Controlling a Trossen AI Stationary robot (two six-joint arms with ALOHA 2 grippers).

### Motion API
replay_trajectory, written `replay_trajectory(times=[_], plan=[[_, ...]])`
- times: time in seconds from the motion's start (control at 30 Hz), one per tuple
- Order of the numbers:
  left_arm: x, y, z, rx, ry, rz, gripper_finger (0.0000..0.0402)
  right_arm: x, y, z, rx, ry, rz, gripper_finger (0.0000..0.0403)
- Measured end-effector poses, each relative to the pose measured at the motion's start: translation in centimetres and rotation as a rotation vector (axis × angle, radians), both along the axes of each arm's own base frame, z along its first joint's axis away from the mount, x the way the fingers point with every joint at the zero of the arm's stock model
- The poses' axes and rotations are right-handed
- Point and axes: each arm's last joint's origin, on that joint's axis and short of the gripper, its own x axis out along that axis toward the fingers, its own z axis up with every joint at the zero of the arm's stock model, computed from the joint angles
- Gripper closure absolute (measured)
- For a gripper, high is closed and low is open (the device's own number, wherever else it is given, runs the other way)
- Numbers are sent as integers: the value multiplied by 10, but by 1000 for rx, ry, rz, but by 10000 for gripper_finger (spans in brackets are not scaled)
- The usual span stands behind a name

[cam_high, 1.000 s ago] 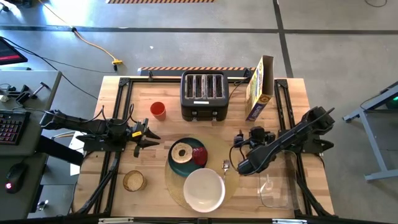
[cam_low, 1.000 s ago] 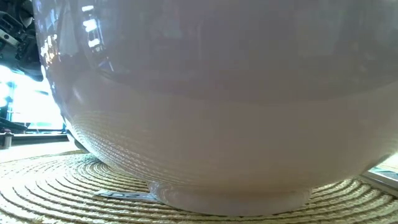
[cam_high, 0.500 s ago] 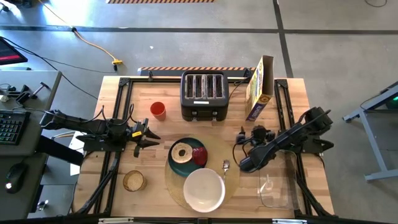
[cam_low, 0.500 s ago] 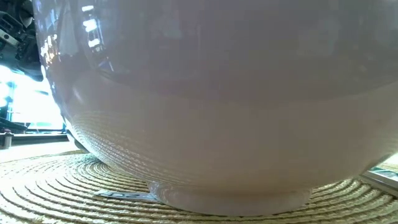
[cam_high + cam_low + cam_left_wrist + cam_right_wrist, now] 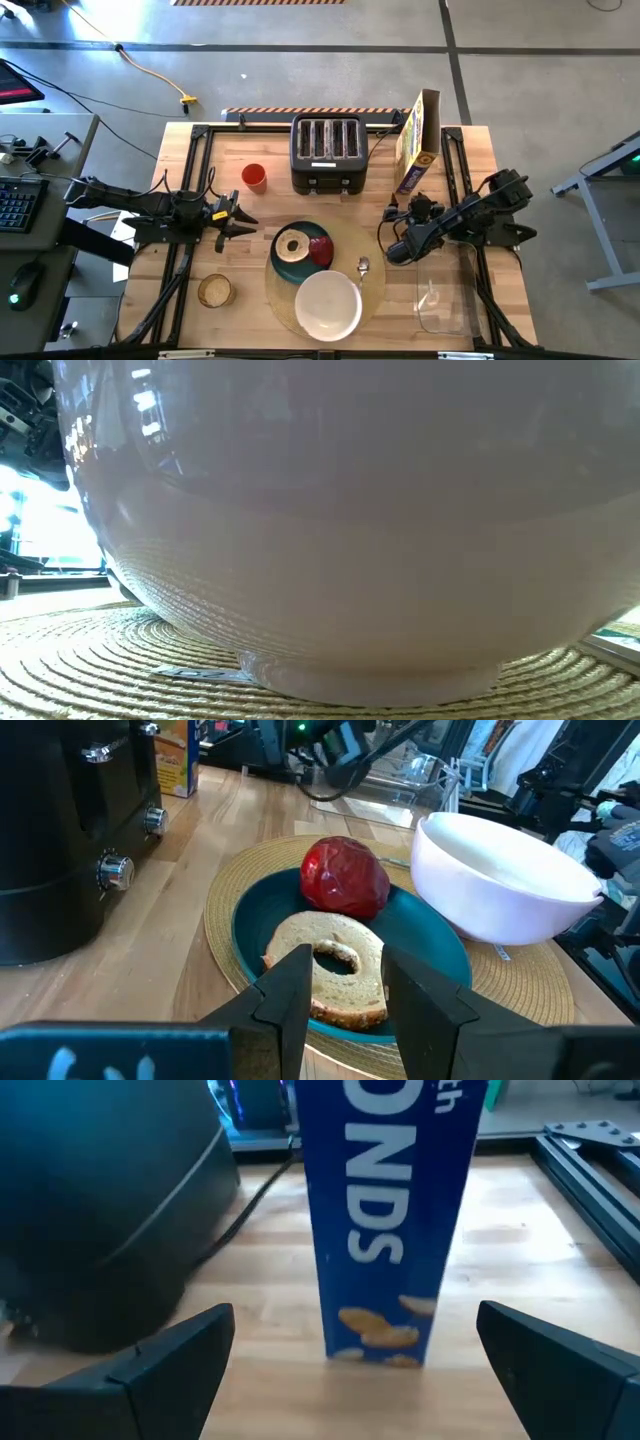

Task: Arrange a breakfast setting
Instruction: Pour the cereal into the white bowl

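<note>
Pale wooden bench (image 5: 250, 290), 2 dark arms. Round pale tan woven placemat (image 5: 372, 290) sits at near centre of the bench. On its far-left part, a dark teal round plate (image 5: 286, 267) carries a tan bagel half (image 5: 293, 245), cut face up, with a small red wrinkled food item (image 5: 321, 252) touching it on the right; the left wrist view confirms both lie on the plate (image 5: 420, 935), the red item (image 5: 345, 877) just beyond the bagel (image 5: 330, 965). A larger white ceramic bowl (image 5: 328, 305) stands upright on the near part of the placemat, just beside the plate; in the low view the bowl (image 5: 350, 530) fills nearly the whole field, its foot resting on the woven mat (image 5: 90, 670). A small metal spoon (image 5: 363, 267) lies on the placemat's right part, just far-right of the bowl. Left pincer (image 5: 243, 218) hovers left of the plate, pointing toward it, fingers (image 5: 290, 995) slightly apart and holding nothing. Right pincer (image 5: 397, 252) is right of the placemat, near the spoon but apart from it; its wrist view shows the 2 fingers (image 5: 150, 1360) spread wide, empty, facing a blue and yellow cereal box (image 5: 395, 1210). That box (image 5: 418, 142) stands upright at far right, beside a black 4-slot toaster (image 5: 326, 152) at far centre. A small red cup (image 5: 254, 177) stands left of the toaster.
</note>
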Motion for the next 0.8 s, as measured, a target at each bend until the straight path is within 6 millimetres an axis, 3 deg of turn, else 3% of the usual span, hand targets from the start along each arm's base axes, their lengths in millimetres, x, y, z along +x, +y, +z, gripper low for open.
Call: replay_trajectory(times=[0.57,0.8], plan=[[0,0,0,0,0,0,289,5,-43,-18,-103,27,-54,3],[0,0,0,0,0,0,289,8,-46,-19,-96,2,-66,3]])
